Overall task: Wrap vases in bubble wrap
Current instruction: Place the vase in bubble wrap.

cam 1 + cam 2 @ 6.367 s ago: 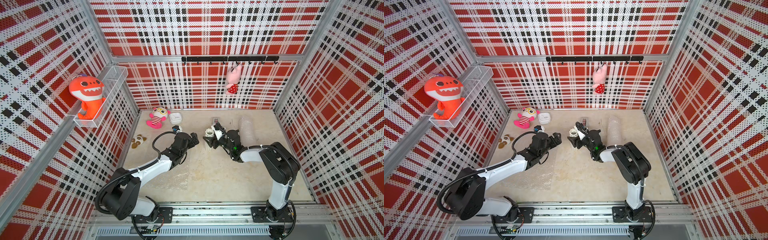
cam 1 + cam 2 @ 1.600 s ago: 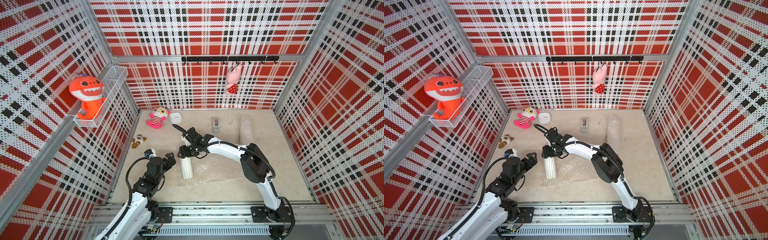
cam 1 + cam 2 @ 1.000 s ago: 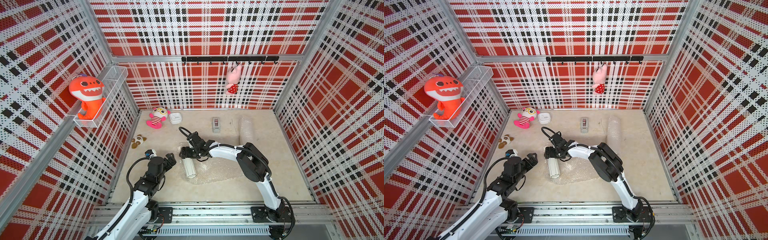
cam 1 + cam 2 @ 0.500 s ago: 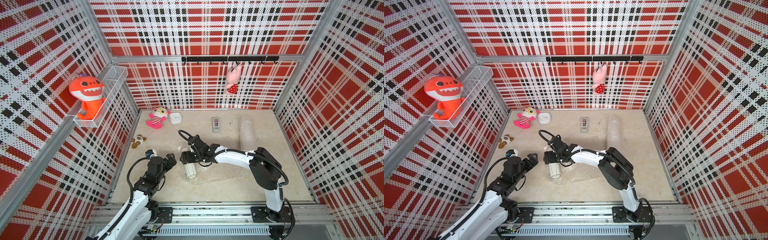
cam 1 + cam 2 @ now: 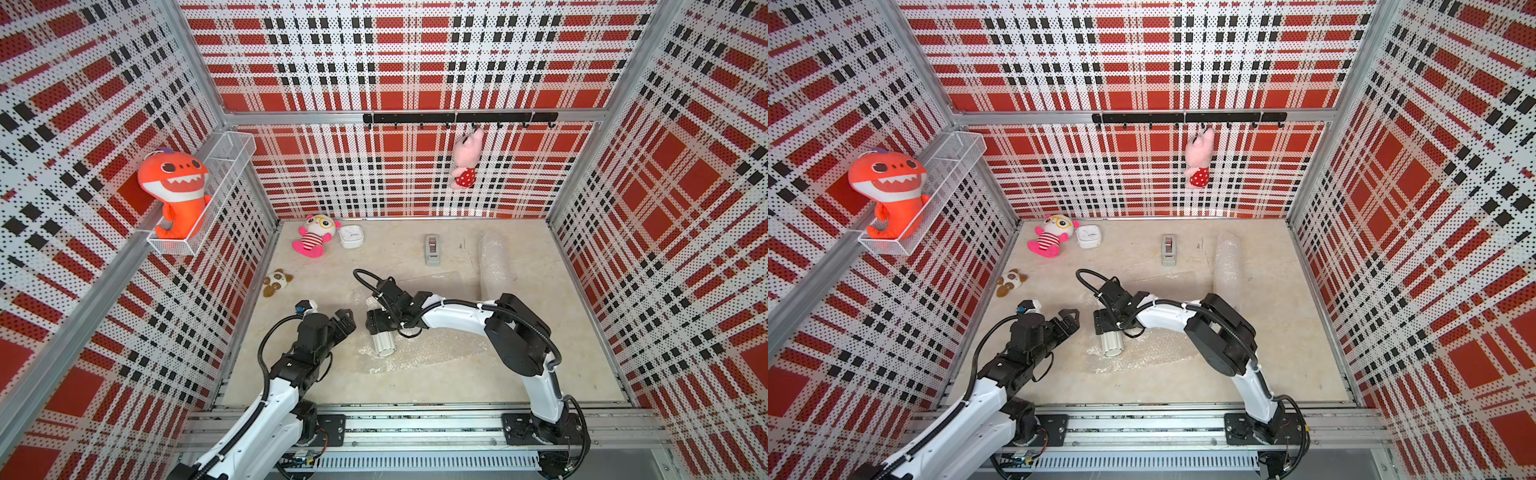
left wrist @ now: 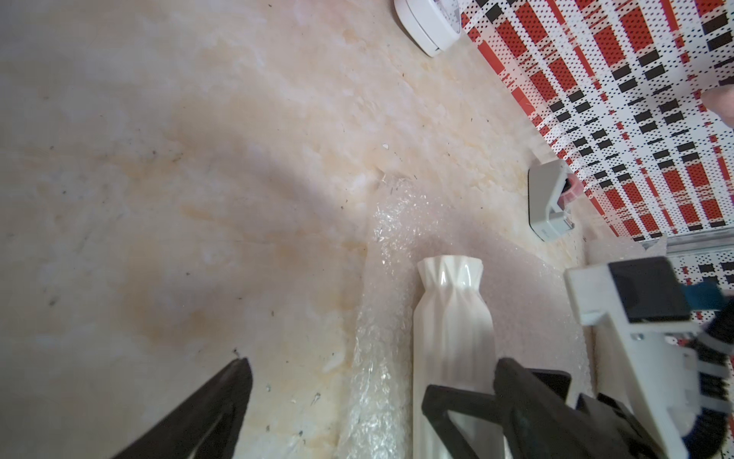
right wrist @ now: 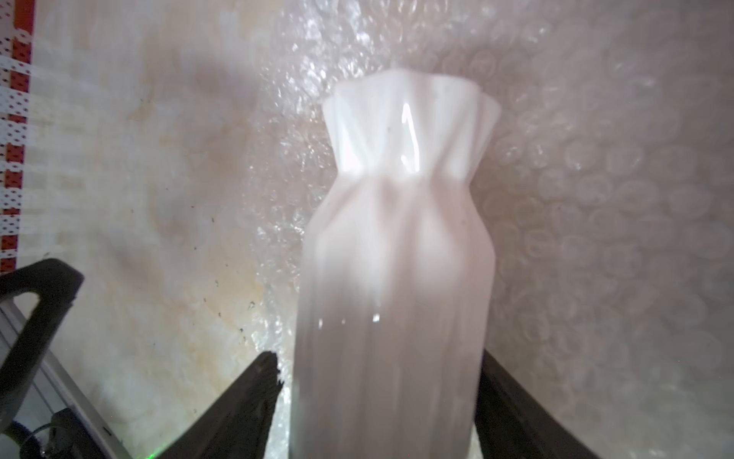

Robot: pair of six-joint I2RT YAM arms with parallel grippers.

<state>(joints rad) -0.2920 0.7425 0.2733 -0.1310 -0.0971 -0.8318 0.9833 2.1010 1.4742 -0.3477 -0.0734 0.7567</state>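
One white ribbed vase [image 5: 384,343] [image 5: 1112,344] lies on its side on a clear sheet of bubble wrap [image 5: 440,349] [image 5: 1158,349], neck toward the back wall. My right gripper [image 5: 375,320] [image 5: 1105,320] straddles its body. In the right wrist view the vase [image 7: 397,238] fills the space between the jaws of the right gripper [image 7: 377,357], with a thin sliver of gap on one side. My left gripper [image 5: 345,326] [image 5: 1070,322] hangs open just left of the vase, holding nothing. In the left wrist view, the vase [image 6: 452,318] lies beside the left gripper [image 6: 372,363].
A rolled bundle of bubble wrap [image 5: 492,262] lies at the back right; its contents are hidden. A grey tape dispenser [image 5: 432,249], a small white box [image 5: 351,237], a pink plush [image 5: 313,241] and a small brown-and-white plush toy [image 5: 276,282] sit along the back and left.
My right gripper has slid along the lying vase toward its base and its jaws are closing. The vase has barely shifted. The left arm has drawn back.
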